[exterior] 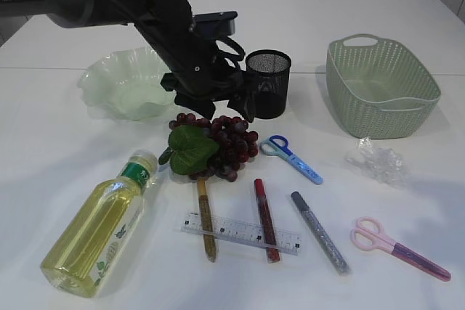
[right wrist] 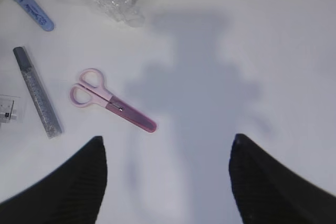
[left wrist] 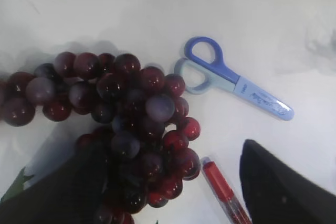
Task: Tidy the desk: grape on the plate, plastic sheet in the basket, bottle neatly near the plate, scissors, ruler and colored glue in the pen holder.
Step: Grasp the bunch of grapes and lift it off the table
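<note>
The dark grape (exterior: 221, 147) bunch lies on the table in front of the pen holder (exterior: 268, 85). My left gripper (exterior: 216, 107) hangs just above it, open. In the left wrist view the grape (left wrist: 131, 124) sits by the left finger, clear of the right one. Blue scissors (exterior: 292, 156) lie to the right. Gold glue (exterior: 206, 219), red glue (exterior: 266, 219) and silver glue (exterior: 320, 231) lie at the front, two across the ruler (exterior: 240, 232). The bottle (exterior: 102, 226) lies on its side. My right gripper (right wrist: 168, 150) is open over bare table near the pink scissors (right wrist: 113, 103).
The pale green plate (exterior: 102, 78) stands at the back left. The green basket (exterior: 385, 99) stands at the back right, with the crumpled plastic sheet (exterior: 378, 159) in front of it. The left arm reaches in from the upper left.
</note>
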You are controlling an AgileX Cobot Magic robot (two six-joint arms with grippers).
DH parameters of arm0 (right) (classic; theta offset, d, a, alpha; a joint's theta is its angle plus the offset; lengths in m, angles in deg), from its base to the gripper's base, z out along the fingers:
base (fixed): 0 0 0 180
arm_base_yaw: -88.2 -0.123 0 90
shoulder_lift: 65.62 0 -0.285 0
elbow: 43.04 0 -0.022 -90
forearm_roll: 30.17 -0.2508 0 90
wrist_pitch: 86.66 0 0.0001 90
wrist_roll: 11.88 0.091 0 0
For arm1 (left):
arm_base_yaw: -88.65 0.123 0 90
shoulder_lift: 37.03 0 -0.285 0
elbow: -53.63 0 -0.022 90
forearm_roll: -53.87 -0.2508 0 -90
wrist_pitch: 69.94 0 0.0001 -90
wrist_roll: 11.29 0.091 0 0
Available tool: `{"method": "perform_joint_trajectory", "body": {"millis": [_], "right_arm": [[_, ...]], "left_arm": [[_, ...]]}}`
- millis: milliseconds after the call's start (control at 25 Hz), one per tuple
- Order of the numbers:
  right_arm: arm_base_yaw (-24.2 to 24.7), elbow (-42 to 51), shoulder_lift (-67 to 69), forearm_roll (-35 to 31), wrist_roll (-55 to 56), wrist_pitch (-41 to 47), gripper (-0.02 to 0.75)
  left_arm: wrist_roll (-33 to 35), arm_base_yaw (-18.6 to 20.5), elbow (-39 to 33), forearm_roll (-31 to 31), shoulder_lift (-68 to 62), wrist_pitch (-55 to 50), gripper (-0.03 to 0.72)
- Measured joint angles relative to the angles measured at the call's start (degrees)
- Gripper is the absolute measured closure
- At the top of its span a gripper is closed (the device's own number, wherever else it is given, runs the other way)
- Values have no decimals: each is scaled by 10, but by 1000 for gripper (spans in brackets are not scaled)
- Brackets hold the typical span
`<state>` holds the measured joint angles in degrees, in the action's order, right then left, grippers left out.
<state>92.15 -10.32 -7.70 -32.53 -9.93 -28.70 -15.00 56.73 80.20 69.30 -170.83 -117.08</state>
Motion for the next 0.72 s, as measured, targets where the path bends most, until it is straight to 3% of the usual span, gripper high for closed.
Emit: {"method": "perform_joint_trajectory", "body": {"millis": [720], "right_arm": [[0, 0, 0, 0, 0, 0, 174]], "left_arm": [[3, 0, 1, -12, -44, 15, 97]]}}
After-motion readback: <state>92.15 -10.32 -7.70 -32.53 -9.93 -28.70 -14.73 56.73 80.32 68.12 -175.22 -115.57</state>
